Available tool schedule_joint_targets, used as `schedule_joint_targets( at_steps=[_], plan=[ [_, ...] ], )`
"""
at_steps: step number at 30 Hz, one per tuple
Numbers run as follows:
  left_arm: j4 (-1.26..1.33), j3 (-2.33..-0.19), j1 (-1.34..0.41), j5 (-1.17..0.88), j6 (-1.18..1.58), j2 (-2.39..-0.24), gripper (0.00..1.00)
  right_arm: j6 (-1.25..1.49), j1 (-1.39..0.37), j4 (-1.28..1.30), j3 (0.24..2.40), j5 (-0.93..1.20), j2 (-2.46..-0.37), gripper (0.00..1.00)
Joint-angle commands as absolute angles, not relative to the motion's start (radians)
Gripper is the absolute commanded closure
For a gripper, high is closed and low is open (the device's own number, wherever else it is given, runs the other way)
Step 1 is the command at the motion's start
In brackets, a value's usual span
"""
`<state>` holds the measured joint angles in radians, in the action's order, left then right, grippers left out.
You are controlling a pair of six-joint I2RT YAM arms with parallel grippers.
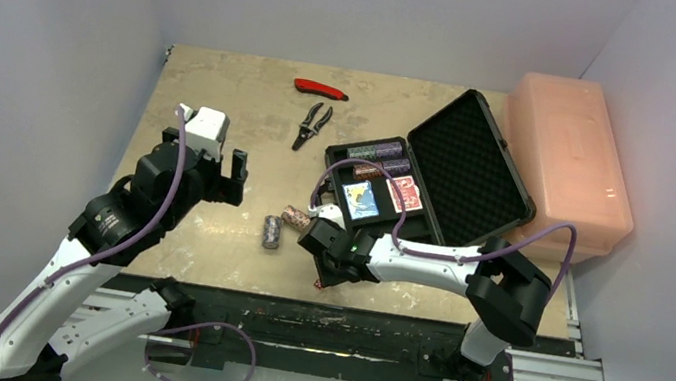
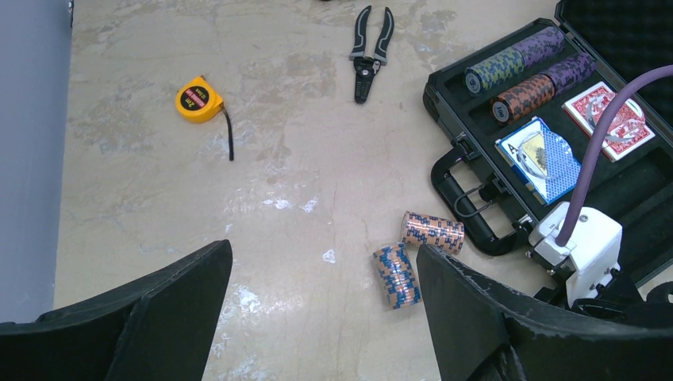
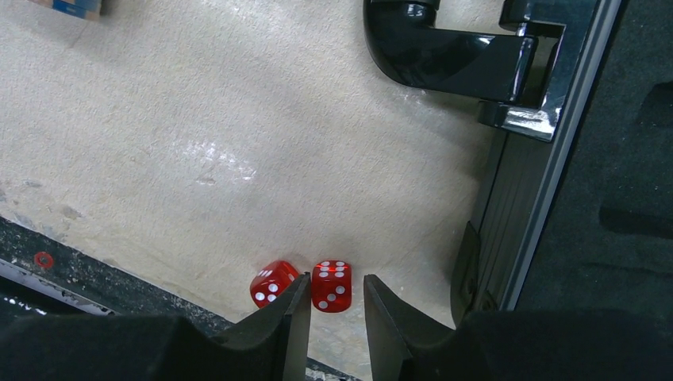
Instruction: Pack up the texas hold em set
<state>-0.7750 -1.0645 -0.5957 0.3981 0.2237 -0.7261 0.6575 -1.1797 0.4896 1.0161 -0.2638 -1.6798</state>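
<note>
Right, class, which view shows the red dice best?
Right wrist: both red dice close up, pips clear, one inside the right gripper. Top external shows barely a red speck; left wrist shows none.

The scuffed beige table (image 1: 223,123) is carrying an open black briefcase (image 1: 467,164) toward its right side, with a pink box (image 1: 568,164) sitting just to the right of it (how much of it rests on the top cannot be told). A chip stack (image 2: 432,232) is lying on its side by the case's handle, with a second chip stack (image 2: 397,275) just beside it. A red die (image 3: 331,286) and another die (image 3: 274,283) are sitting close together at the near edge. Pliers (image 1: 312,126), a red-handled tool (image 1: 321,89) and a yellow tape measure (image 2: 198,99) are lying farther back.
</note>
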Motion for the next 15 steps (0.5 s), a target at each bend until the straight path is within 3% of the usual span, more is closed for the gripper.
schedule_joint_targets(
  at_steps=[1, 15],
  plan=[
    [-0.750, -1.060, -0.589, 0.411, 0.215, -0.718, 0.14, 0.678, -1.190, 0.500, 1.016, -0.278, -1.670, 0.66],
    [-0.749, -1.060, -0.589, 0.411, 0.213, -0.718, 0.14, 0.680, -1.197, 0.503, 1.025, -0.273, -1.684, 0.68]
  ],
)
